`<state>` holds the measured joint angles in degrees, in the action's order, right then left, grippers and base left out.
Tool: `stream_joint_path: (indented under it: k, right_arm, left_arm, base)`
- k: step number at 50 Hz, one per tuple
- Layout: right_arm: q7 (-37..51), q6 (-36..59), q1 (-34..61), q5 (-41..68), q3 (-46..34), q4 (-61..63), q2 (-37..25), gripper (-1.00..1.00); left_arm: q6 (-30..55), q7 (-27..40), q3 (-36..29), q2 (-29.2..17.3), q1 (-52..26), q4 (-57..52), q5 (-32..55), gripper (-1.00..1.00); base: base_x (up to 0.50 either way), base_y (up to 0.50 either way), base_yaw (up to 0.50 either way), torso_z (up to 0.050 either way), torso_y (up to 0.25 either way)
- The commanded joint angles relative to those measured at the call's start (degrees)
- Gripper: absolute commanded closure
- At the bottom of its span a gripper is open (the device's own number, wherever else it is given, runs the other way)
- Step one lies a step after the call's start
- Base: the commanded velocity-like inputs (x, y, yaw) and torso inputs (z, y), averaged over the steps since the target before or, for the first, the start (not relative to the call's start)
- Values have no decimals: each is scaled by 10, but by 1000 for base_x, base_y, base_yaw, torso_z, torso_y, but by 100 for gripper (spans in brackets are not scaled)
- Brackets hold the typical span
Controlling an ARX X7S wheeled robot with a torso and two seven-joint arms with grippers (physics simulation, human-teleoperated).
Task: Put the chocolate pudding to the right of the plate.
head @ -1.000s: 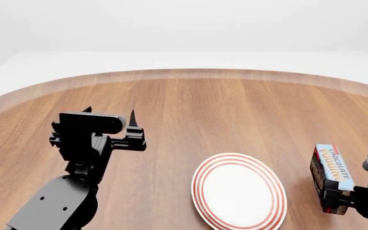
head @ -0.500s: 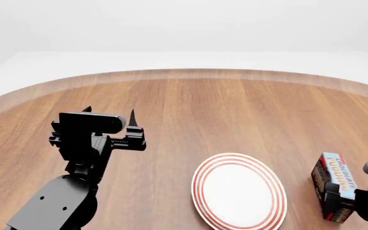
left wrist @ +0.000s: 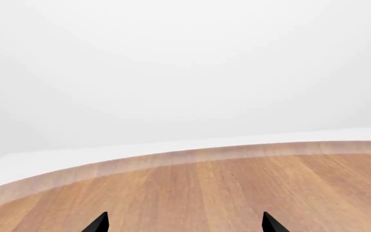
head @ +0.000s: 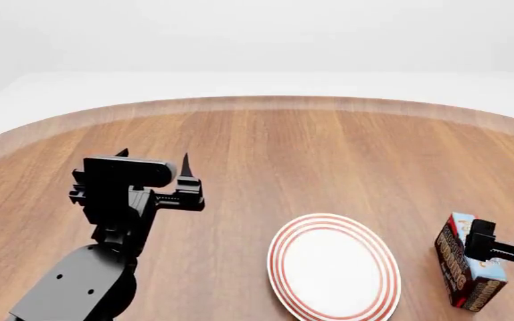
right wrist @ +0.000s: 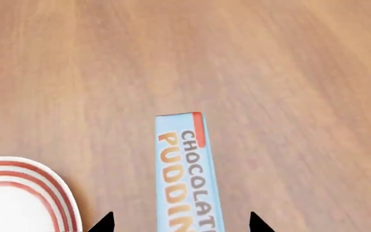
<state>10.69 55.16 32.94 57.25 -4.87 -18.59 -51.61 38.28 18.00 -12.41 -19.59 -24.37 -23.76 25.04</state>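
The right gripper point(right wrist: 180, 223) has its jaws spread, one black tip on each side of the chocolate pudding point(right wrist: 187, 174) with clear gaps, gripping nothing. The carton stands on its narrow side on the wooden table point(head: 328, 154), just beside the plate point(head: 334, 267), on the plate's right and apart from its red-ringed rim. The left gripper point(head: 154, 160), well to the plate's left, hangs above the table with jaws parted and empty.
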Motion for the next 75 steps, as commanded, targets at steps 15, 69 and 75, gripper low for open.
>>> stream_joint_path:
  k: [15,69,75]
  right_arm:
    - [43,1,-34,86,106,135,-38,-100]
    - [303,26,31,93,-20,575,88,-100]
    - [289,15,25,81,-32,578,97,-100]
  left_arm:
    - [0,4,-2,-3,-2,-1,5,-100]
    - [21,18,-1,-9,-23,-32,25,-100]
    - [21,19,-2,-9,-25,-34,26,-100]
  base:
    - [0,0,0,0,0]
    - [0,0,0,0,0]
    - [0,0,0,0,0]
